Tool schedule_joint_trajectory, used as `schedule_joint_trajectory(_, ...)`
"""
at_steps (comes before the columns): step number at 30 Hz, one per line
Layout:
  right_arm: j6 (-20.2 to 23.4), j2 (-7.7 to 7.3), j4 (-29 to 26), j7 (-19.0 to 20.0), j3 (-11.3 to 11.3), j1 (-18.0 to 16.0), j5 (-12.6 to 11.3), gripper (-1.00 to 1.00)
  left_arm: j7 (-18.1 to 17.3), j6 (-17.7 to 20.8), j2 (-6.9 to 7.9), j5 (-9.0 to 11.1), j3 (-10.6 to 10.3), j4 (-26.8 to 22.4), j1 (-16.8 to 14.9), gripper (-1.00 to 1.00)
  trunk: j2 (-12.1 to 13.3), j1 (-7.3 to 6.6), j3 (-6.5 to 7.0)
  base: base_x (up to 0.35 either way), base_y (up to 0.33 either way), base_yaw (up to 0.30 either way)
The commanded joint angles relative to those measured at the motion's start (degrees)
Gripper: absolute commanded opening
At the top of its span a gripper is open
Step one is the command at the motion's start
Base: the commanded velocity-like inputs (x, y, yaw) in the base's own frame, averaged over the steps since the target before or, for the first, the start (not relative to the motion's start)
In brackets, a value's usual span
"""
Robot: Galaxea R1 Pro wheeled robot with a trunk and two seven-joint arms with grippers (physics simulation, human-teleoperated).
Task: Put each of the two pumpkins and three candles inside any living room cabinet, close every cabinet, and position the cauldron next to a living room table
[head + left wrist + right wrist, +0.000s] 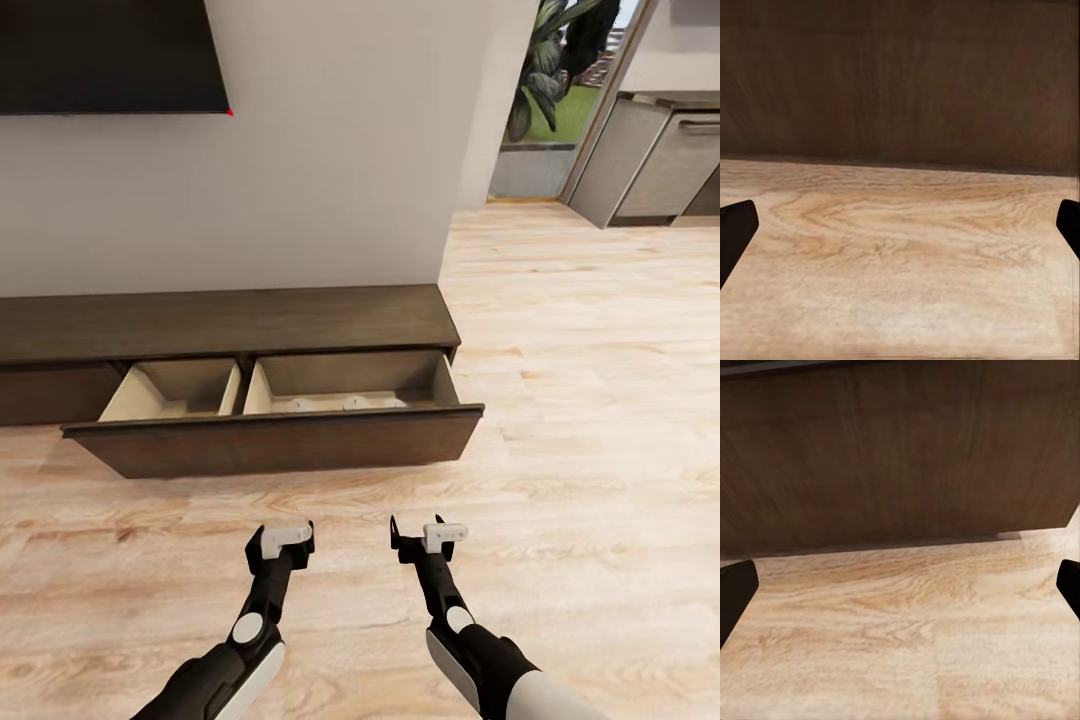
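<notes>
The long dark-brown cabinet [230,322] stands against the white wall with its wide drawer [275,440] pulled out. The drawer's pale beige inside has two compartments. In the right compartment, small pale round tops that look like candles [355,403] peek over the front. My left gripper [284,532] and right gripper [420,534] hover low over the wood floor, side by side, a short way in front of the drawer front. Both are open and empty. The wrist views face the drawer front [900,75] [900,450] between spread dark fingertips [733,236] [735,592]. Pumpkins, cauldron and table are out of view.
A black screen [110,55] hangs on the wall above the cabinet. Light wood floor [580,400] stretches to the right toward grey kitchen units [650,160] and a doorway with a plant [550,70].
</notes>
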Motion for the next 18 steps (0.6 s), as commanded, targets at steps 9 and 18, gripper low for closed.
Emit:
schedule_joint_trajectory(9,-0.1,0.05,-0.23,-0.88,0.46,-0.07,-0.44,1.0,0.19,-0.55,0.56,0.52,-1.26,-0.02,-0.08,1.0,-3.64,1.98,-1.66,0.0,0.0,0.0)
schedule_joint_trajectory(18,-0.14,0.11,-0.72,-0.97,-0.87,-0.1,-0.56,1.0,0.2,-0.6,0.19,-2.54,-1.38,-0.13,-0.08,1.0,-5.25,2.85,-2.37,0.0,0.0,0.0)
